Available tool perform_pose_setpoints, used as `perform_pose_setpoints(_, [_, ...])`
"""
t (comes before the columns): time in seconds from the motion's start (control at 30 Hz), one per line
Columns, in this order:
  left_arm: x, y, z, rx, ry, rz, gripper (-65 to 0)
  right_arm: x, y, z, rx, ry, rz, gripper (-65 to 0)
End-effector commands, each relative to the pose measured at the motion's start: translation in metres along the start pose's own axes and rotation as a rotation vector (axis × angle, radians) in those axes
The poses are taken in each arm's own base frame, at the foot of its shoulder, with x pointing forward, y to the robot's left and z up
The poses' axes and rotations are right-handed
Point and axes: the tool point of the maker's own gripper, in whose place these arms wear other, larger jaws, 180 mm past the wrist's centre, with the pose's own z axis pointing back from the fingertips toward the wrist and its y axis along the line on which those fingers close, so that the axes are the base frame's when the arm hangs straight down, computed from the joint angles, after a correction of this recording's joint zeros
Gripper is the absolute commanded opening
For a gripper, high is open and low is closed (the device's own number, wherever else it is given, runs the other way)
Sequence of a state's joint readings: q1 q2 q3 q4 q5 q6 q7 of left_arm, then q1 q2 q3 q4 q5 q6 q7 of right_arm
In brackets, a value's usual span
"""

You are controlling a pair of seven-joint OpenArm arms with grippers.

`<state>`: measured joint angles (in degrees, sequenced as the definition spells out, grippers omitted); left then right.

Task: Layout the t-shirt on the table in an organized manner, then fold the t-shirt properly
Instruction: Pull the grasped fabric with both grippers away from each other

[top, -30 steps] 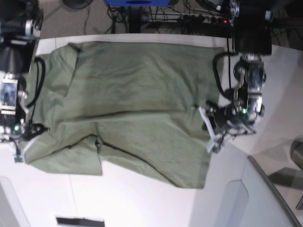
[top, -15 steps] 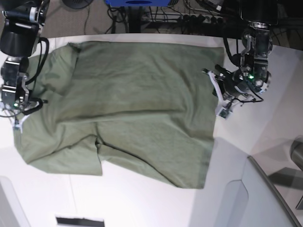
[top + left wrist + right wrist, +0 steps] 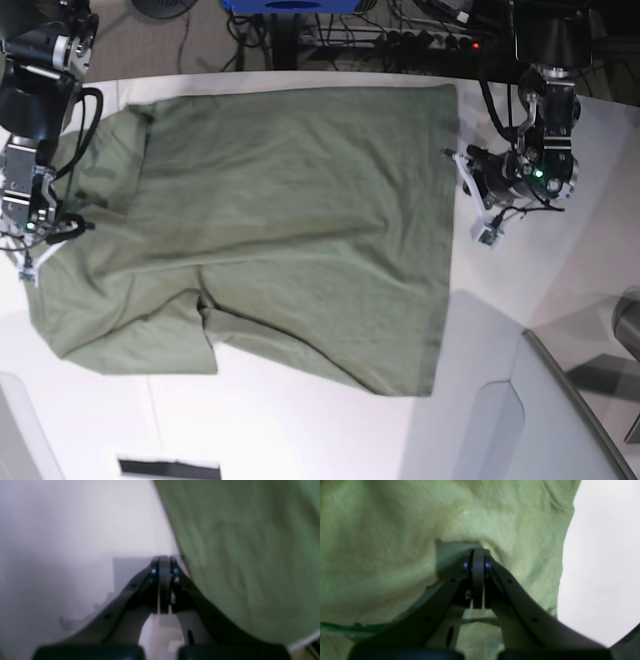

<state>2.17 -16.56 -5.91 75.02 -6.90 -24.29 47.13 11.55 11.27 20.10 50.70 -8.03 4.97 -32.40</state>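
The olive-green t-shirt (image 3: 280, 220) lies spread on the white table (image 3: 300, 440), with one sleeve at the near left still creased. My left gripper (image 3: 468, 190) is shut just off the shirt's right edge. In the left wrist view its closed tips (image 3: 163, 560) hover over bare table (image 3: 75, 530), with the t-shirt (image 3: 250, 555) beside them. My right gripper (image 3: 72, 228) is shut over the shirt's left part. In the right wrist view its tips (image 3: 478, 551) meet creased t-shirt fabric (image 3: 395, 530), and bare table (image 3: 600, 580) lies to the right. Whether cloth is pinched does not show.
A grey angled panel (image 3: 560, 420) rises at the near right, with a dark cylinder (image 3: 628, 320) beside it. Cables and a power strip (image 3: 400, 40) lie beyond the far edge. A black strip (image 3: 165, 467) sits at the near edge.
Both arms have moved toward the far edge. The shirt's far edge and right hem now lie straighter. The left gripper has gone from the hem to bare table beside it.
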Motion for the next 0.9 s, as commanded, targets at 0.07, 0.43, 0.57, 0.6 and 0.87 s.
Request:
perform_pose_setpoints(0.07, [0.012, 0.013, -0.006, 0.020, -0.054, 0.011, -65.0, -0.017, 0.005, -0.002, 0.019, 0.066, 0.005, -65.0])
perform_pose_setpoints(0.43, [0.059, 0.019, -0.006, 0.094, -0.108, -0.066, -65.0, -0.010, 0.007, -0.002, 0.023, 0.054, 0.007, -65.0])
perform_pose_setpoints(0.57, [0.071, 0.021, 0.025, 0.148, -0.091, -0.107, -65.0, -0.011, 0.008, -0.002, 0.024, 0.057, 0.007, -65.0])
perform_pose_setpoints(0.6, [0.074, 0.020, 0.033, 0.160, -0.098, -0.119, -65.0, -0.012, 0.008, -0.002, 0.024, 0.059, 0.007, -65.0])
perform_pose_setpoints(0.87, [0.047, -0.026, 0.031, 0.029, -0.088, -0.076, -65.0, -0.014, 0.011, -0.002, 0.029, 0.063, 0.007, -65.0])
